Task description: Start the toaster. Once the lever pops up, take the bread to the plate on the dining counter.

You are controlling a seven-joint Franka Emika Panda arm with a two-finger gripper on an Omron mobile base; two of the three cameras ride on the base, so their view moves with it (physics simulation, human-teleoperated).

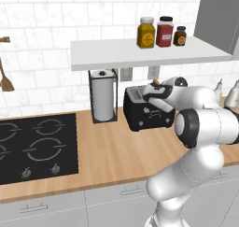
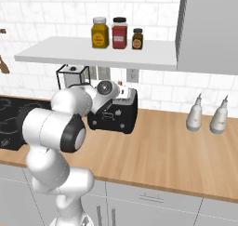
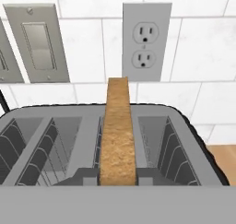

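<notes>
A white shelf on the tiled wall carries three jars: yellow, red and a small dark one (in that order, left to right). Below it, a paper-towel roll stands upright in a black frame on the wood worktop, beside the black hob. Two pale bottles stand farther right. A wall socket and light switch sit behind; what may be a wooden spoon hangs at far left.

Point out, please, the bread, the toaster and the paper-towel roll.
bread (image 3: 118,131): hand view, its brown crust edge.
toaster (image 1: 145,119): left base view, its black front.
paper-towel roll (image 1: 103,96): left base view, its white side.
</notes>
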